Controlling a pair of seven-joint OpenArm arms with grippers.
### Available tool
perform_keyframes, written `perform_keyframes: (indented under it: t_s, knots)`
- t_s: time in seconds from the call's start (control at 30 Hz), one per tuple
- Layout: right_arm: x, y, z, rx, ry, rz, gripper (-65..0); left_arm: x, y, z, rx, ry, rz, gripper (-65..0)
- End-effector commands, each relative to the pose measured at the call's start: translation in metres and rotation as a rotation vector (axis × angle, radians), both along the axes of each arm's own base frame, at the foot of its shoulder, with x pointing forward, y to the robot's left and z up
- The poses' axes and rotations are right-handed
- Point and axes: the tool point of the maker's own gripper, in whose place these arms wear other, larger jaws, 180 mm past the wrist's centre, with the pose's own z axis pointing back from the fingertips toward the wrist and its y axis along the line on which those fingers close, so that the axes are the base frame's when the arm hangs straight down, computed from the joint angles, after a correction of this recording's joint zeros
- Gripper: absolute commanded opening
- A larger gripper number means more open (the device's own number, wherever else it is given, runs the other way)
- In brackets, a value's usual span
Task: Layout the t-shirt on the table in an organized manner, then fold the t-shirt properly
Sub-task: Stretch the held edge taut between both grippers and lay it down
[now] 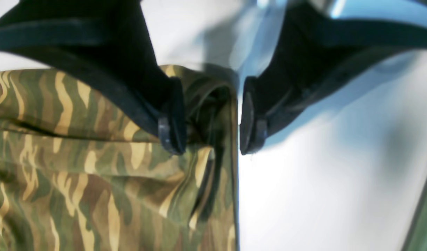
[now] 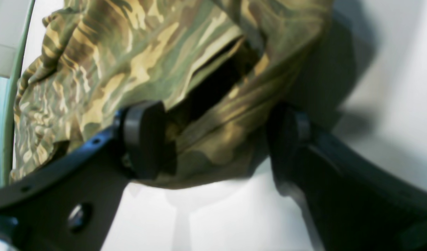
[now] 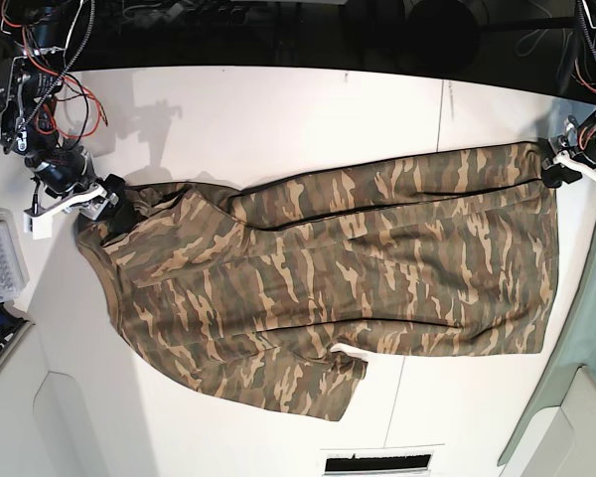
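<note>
**Shirt spread across the table, folding not yet begun**

The t-shirt (image 3: 328, 273) lies stretched across the middle of the table (image 3: 278, 109), running from about nine o'clock to three o'clock in the base view. Its collar end sits at the nine o'clock side and its hem at the three o'clock side. One sleeve pokes out toward six o'clock; the sleeve on the twelve o'clock side looks tucked or doubled over along the upper edge, with a dark crease line there.

The right gripper (image 2: 213, 139) is at the shirt's nine o'clock end. Its jaws stand wide apart with a bunched fold of shoulder or collar fabric between them; the near pad touches the cloth, but the jaws are not clamped on it.

The left gripper (image 1: 211, 116) is at the hem corner near two o'clock. Its pads stand parted, a rolled edge of fabric sitting in the gap and the white tabletop beside it. It does not appear to be pinching the cloth.

As a judgement, the laying-out step is mostly done: the body is flat and straight. The upper sleeve and edge may want smoothing, and all of the folding remains.
</note>
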Motion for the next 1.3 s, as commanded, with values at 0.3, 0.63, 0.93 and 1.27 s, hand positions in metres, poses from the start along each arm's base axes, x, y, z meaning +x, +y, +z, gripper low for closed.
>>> perform_keyframes:
  t_s: [0.3,0.63,0.93,1.27]
  knots:
    - [0.013,-0.005,0.015,-0.002,-0.055,-0.003,-20.5,0.010,-0.021,0.006,-0.024,-0.011,-0.132,-36.4]
    - [0.019,-0.006,0.020,-0.002,-0.072,-0.006,-63.4,0.005,-0.029,-0.008,0.059,0.052,-0.216,-65.0]
    - [-0.002,-0.029,0.037,-0.002,-0.052,-0.015,-65.0,-0.002,0.002,0.007,0.141,0.100,-0.273,-65.0]
    - [-0.074,-0.048,0.041,-0.065,-0.014,-0.033,-65.0,-0.028,-0.003,0.011,0.163,0.135,-0.424,-65.0]
